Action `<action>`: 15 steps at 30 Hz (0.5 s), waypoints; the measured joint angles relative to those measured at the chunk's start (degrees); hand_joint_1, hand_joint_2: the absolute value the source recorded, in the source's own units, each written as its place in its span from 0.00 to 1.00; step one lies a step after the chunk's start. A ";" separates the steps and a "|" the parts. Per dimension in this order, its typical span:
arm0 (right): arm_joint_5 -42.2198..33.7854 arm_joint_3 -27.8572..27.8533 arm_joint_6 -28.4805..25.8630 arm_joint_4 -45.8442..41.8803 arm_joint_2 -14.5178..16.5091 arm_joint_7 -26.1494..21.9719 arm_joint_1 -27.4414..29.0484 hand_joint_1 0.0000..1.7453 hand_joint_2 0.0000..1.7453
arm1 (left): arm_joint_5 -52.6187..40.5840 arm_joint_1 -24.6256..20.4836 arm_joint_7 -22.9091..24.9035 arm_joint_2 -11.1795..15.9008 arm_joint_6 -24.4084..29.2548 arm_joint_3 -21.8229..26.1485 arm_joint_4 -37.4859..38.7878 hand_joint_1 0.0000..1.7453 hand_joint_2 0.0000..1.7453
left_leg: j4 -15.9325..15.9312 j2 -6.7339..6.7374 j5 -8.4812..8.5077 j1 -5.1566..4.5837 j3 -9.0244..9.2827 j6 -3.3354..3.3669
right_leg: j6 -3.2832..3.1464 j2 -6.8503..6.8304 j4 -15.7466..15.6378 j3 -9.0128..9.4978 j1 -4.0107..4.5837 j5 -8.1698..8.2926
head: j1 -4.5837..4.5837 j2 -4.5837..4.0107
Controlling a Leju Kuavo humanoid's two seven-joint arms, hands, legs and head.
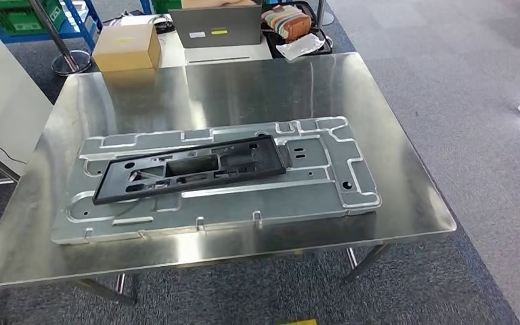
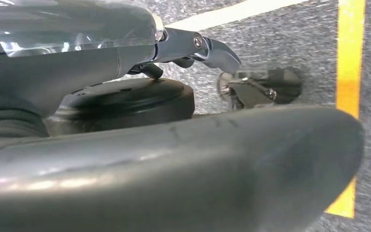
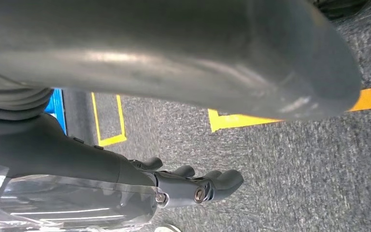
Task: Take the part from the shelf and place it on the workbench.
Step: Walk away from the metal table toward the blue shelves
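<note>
The left hand [image 2: 193,48] hangs over grey carpet with a yellow floor line beside it; its dark fingers [image 2: 217,52] curl slightly and hold nothing, though whether they count as released or clenched I cannot tell from this close, turned view. The right hand [image 3: 193,186] likewise hangs above the carpet near yellow floor markings, its fingers [image 3: 224,180] bunched and bent with nothing between them, and again their exact state is unclear. In the head view the black part [image 1: 189,168] lies flat on a silver recessed fixture plate [image 1: 338,196], which rests on the shiny metal desk [image 1: 406,203]. The part is long and narrow; its long axis runs across the desk from the robot's left to its right, the right end lying a little farther from the robot than the left. Judging by this, the placing looks done: the part sits on the desk and nothing holds it, so little seems left beyond standing clear
</note>
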 joint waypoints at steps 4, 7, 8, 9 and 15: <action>-0.02 0.14 -0.06 -0.02 0.09 -0.29 0.02 0.00 0.00 | -0.28 -0.03 0.28 0.04 -0.27 -0.61 0.00 0.00 0.00 | 5.89 0.01 -1.46 0.34 0.81 -0.49 | 0.21 -0.09 0.68 -3.16 0.07 1.93 | -0.01 0.00; -0.09 0.14 -0.63 -0.03 0.20 -0.02 0.03 0.00 0.00 | -0.37 -0.19 0.48 0.07 -0.31 -0.81 -0.03 0.00 0.00 | -5.62 -0.03 1.64 0.26 8.82 -0.04 | 0.83 -0.05 1.45 -4.89 0.16 3.11 | -0.01 0.00; -0.09 0.14 -0.87 -0.04 0.22 0.07 0.04 0.00 0.00 | -0.39 -0.25 0.51 0.07 -0.31 -0.85 -0.04 0.00 0.00 | -8.60 -0.07 1.57 0.13 10.56 0.26 | 1.14 -0.04 1.57 -5.11 0.21 3.54 | 0.00 0.00; -0.09 0.14 -1.05 -0.05 0.24 0.14 0.04 0.00 0.00 | -0.41 -0.29 0.54 0.07 -0.32 -0.86 -0.04 0.00 0.00 | -10.21 -0.11 1.23 -0.01 11.36 0.60 | 1.48 -0.04 1.59 -5.22 0.22 4.01 | 0.00 0.00; -0.14 0.14 -1.32 0.03 0.27 1.09 0.26 0.00 0.00 | -0.25 -0.40 0.57 0.04 -0.26 -0.88 -0.04 0.00 0.00 | -10.79 0.45 4.67 0.05 8.04 3.06 | 3.26 0.29 8.54 -7.99 -0.24 -3.28 | 0.01 0.00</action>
